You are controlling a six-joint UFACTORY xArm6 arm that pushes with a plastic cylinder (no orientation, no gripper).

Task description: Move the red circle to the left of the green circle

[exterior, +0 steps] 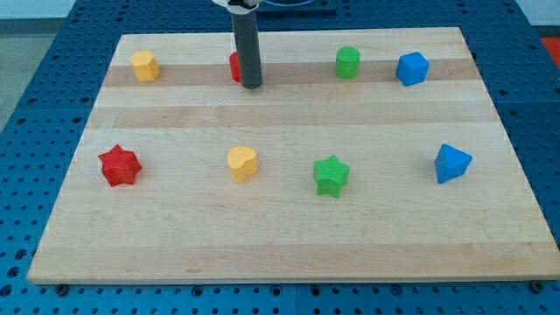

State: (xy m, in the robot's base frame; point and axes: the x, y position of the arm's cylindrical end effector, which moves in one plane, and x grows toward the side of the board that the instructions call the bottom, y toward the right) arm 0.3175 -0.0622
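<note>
The red circle (234, 66) sits near the view's top, mostly hidden behind my rod; only its left edge shows. My tip (251, 86) rests on the board right against the red circle's right side. The green circle (347, 62) stands in the same row, well to the view's right of the tip and the red circle.
The wooden board (280, 219) also holds a yellow hexagon (144, 66) at top left, a blue cube-like block (411, 68) at top right, a red star (119, 165), a yellow heart-like block (242, 164), a green star (331, 175) and a blue triangular block (451, 163).
</note>
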